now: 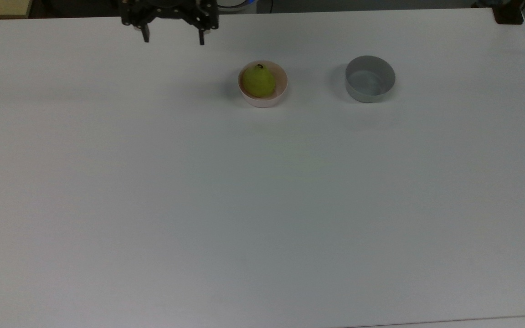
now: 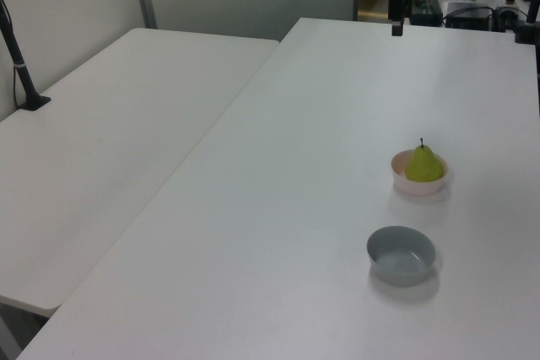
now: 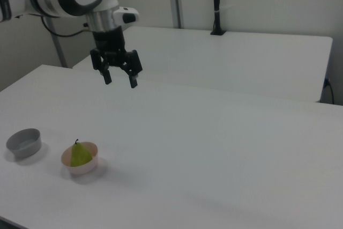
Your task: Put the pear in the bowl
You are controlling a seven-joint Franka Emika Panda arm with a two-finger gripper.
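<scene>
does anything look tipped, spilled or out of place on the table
Nothing stands out. The pear sits upright in the pink bowl, stem up. The grey bowl stands upright beside it, apart. The gripper hangs open above the table, holding nothing.

**Even, soft light with faint shadows**

Diffuse overhead light falls evenly on the white bench (image 1: 262, 205), which looks pale grey-green in the top view and brighter in the right view. Shadows are weak: a soft smudge lies on the top view's left of the pink bowl (image 1: 263, 94) and of the grey bowl (image 1: 370, 84). The pear (image 1: 258, 82) carries a mild sheen. All views are slightly soft and grainy; dark background edges lack detail.
</scene>
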